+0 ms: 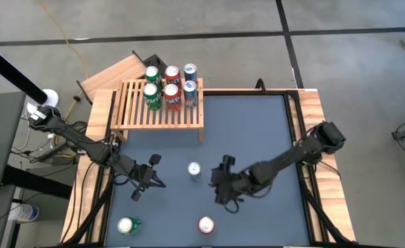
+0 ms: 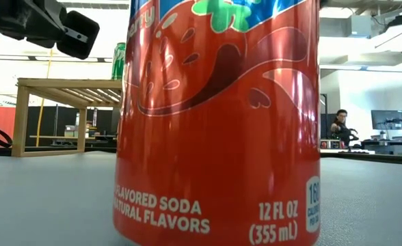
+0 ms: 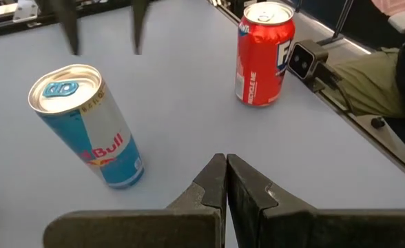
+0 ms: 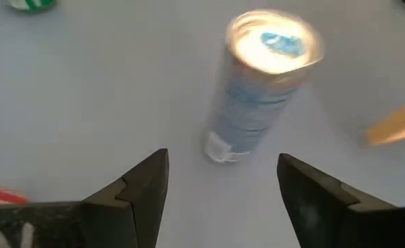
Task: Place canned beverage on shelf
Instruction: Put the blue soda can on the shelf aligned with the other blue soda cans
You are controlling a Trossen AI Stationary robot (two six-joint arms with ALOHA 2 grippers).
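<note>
Right gripper (image 1: 218,180) stood near the middle of the table (image 1: 257,131), fingers (image 4: 140,189) spread wide, holding nothing, touching nothing. Pointed at a slim blue can (image 1: 194,169), upright on the tabletop just beside the fingertips and still clear of them; seen in the right wrist view framed between the two open fingers, apart from both. Left gripper (image 1: 147,178) hung over the table on the other side of that blue can, fingers (image 3: 213,186) pressed together, empty, off the surface as far as could be told.

Shelf (image 1: 162,110) sat at the far edge of the table, slatted top carrying six cans in two rows of three: green cans (image 1: 152,86), red cans (image 1: 172,86) and blue cans (image 1: 190,83), all crowded toward one end, remaining slats bare. Plain wooden board (image 1: 113,72) lay tilted behind the shelf.

Nearer the front edge, a green can (image 1: 128,225) and a red can (image 1: 206,224) stood upright, well apart from each other and from both grippers. Red can filled most of the low view, hard against that camera (image 3: 302,60). Person (image 2: 340,126) visible far back in the room.
</note>
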